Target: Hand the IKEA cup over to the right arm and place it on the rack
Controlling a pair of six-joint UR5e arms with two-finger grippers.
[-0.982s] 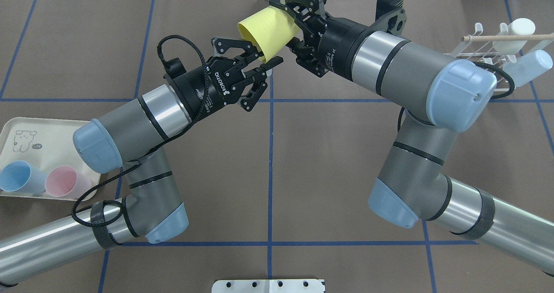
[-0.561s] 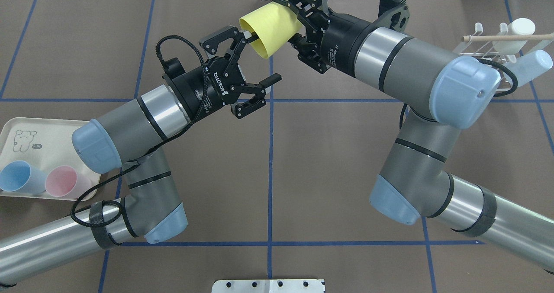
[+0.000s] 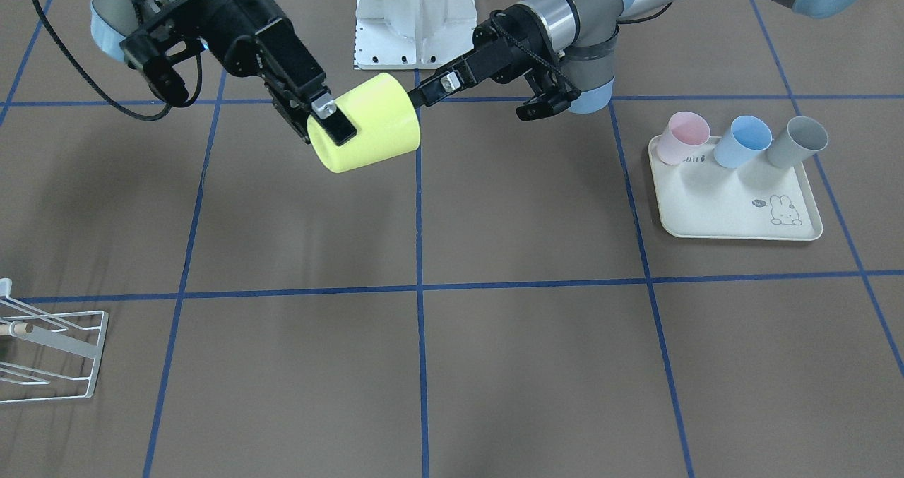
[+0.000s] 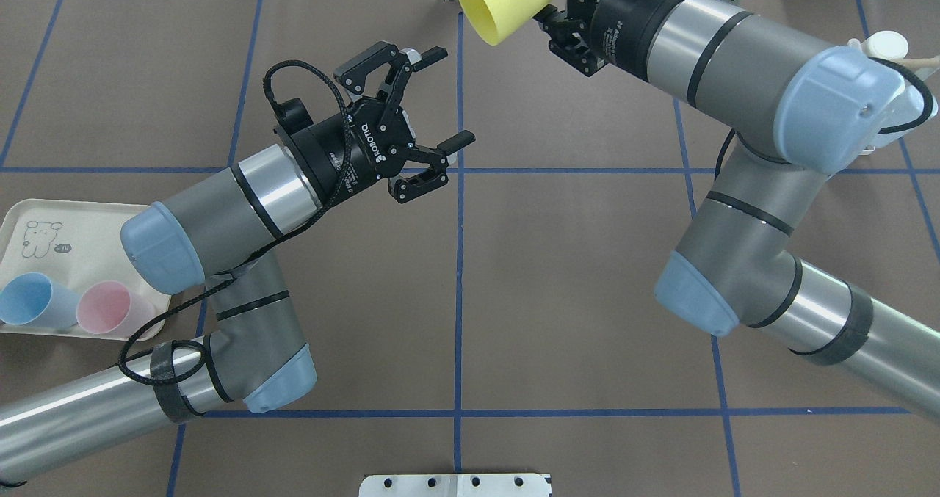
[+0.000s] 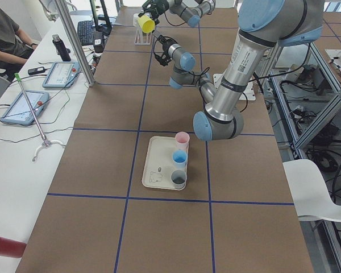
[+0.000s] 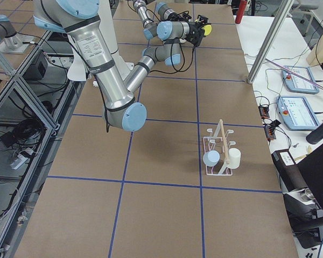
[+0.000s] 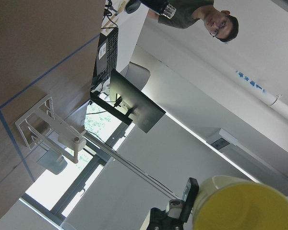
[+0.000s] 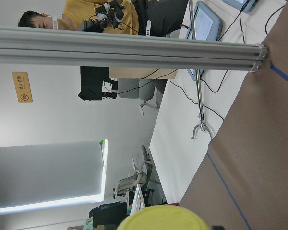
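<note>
The yellow IKEA cup (image 4: 507, 1) hangs on its side above the table's far edge, its mouth turned toward the overhead view's left. My right gripper (image 3: 332, 121) is shut on it, one finger pad lying on the cup's (image 3: 374, 121) outside wall. My left gripper (image 4: 449, 97) is open and holds nothing, a short way below and left of the cup. The white wire rack (image 6: 220, 156) with its wooden dowel sits at the table's right end, carrying a blue and a white cup. The right arm hides most of the rack in the overhead view.
A cream tray (image 3: 734, 210) holds a pink cup (image 3: 684, 135), a blue cup (image 3: 745, 139) and a grey cup (image 3: 798, 141) on the left arm's side. The rack's corner (image 3: 49, 344) shows at the front-facing view's lower left. A person sits beyond the table.
My left gripper opened and let go of the cup's rim, then drew back slightly. The right arm carried the cup away toward the far edge and the right.
</note>
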